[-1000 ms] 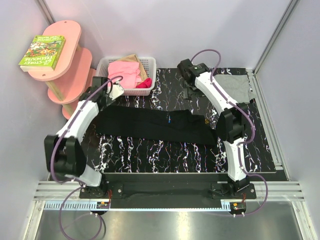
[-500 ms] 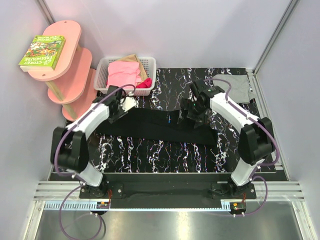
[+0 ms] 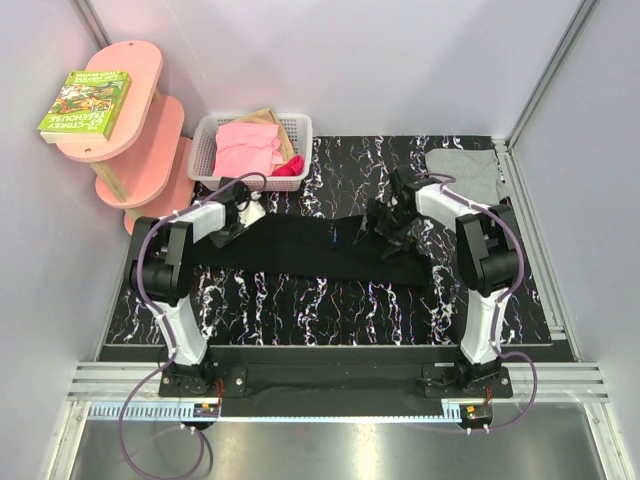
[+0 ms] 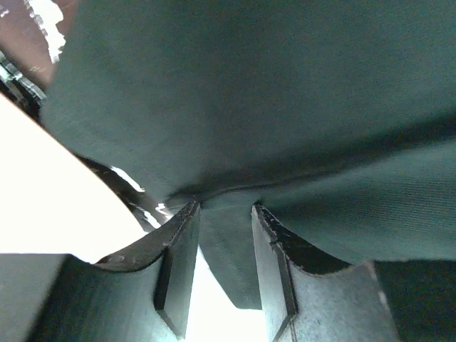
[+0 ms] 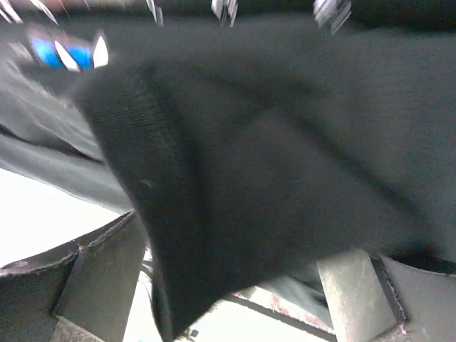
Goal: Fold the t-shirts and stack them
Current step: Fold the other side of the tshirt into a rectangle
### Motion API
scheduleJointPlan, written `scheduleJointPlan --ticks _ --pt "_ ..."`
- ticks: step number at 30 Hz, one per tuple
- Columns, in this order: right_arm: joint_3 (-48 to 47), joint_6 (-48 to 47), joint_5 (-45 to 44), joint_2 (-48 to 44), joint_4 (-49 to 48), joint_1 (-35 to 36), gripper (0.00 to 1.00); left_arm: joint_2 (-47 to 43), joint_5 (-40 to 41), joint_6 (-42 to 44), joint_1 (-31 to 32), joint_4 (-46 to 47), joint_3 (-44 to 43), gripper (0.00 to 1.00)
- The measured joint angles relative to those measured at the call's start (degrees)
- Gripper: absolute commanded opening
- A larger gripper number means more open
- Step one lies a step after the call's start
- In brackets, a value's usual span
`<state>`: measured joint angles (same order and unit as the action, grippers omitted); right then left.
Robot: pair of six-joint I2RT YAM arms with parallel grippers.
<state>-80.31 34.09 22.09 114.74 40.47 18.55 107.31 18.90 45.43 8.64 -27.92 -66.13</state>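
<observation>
The black t-shirt (image 3: 310, 252) lies as a long band across the middle of the table, a bit of its blue-and-white print (image 3: 335, 238) showing. My left gripper (image 3: 237, 214) is at its far left edge; in the left wrist view (image 4: 224, 210) the jaws are close together, with a fold of the black cloth (image 4: 228, 242) loose between them. My right gripper (image 3: 391, 222) is over the shirt's right part; in the right wrist view (image 5: 239, 239) its fingers stand wide apart with black cloth (image 5: 235, 164) draped between them. The grey t-shirt (image 3: 466, 171) lies flat at the back right.
A white basket (image 3: 302, 124) with pink clothes (image 3: 250, 148) stands at the back left. A pink shelf (image 3: 135, 90) with a book (image 3: 85, 103) is beyond the table's left edge. Walls close the back and right.
Both grippers came down from the far side onto the black shirt. The right one moved from the far edge toward the middle, and the left one moved right; the shirt still lies as a long band.
</observation>
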Motion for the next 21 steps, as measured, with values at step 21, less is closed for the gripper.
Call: scheduleJointPlan --ticks 21 --pt "-10.80 -1.90 -5.73 2.73 3.82 -6.82 1.00 -11.85 1.29 4.22 -2.38 8.24 16.24 0.37"
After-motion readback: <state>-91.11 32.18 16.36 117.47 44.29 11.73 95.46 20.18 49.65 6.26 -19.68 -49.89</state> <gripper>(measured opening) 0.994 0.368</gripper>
